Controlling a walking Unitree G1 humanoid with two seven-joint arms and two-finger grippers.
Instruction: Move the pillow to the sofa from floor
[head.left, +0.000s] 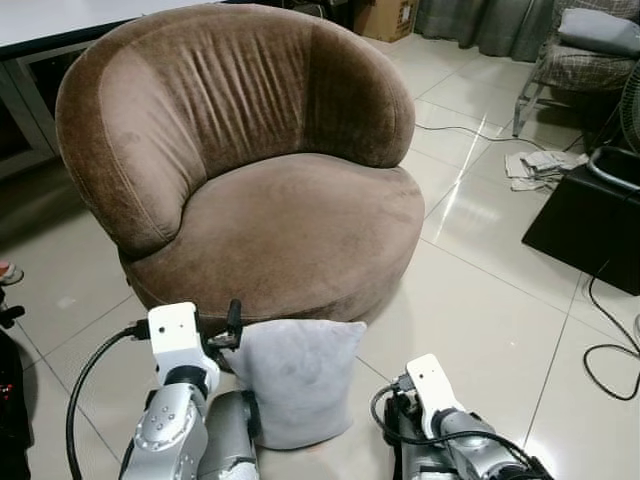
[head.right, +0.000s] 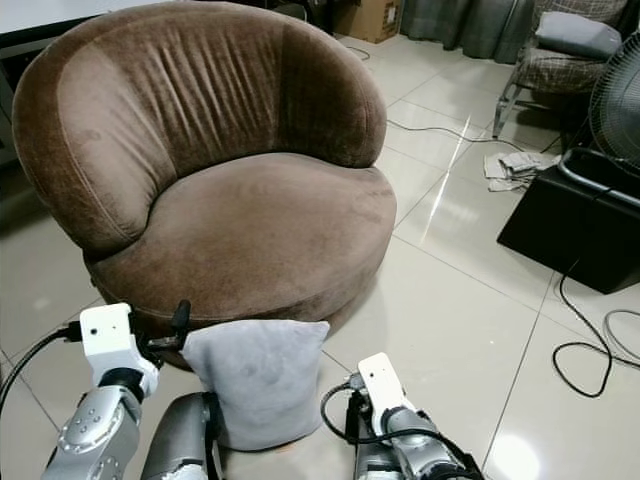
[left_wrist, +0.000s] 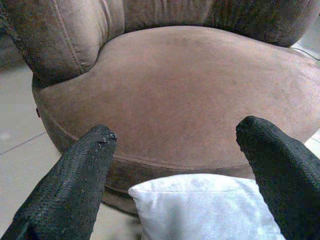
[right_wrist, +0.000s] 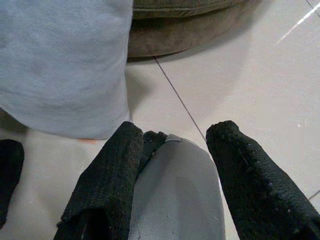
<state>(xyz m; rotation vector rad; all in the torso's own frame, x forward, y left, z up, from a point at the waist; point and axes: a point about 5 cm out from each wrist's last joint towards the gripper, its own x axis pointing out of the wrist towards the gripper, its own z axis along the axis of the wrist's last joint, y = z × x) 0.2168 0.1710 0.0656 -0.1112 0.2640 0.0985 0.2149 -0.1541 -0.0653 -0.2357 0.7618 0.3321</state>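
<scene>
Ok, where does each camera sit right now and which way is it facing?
Left eye, head: down at brown sofa, grey pillow on the floor, both arms.
Right eye, head: same scene.
Left wrist: along open left gripper over the pillow's top, toward the sofa seat.
Right wrist: along open right gripper, at the floor tiles beside the pillow.
All share pillow and sofa.

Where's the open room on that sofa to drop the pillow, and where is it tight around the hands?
The whole seat cushion of the brown sofa is bare, bordered by the curved backrest behind and the front edge. It is crowded low down: the grey pillow stands against the sofa's base, with the left hand open above it and the right hand open beside it over the tiled floor.
</scene>
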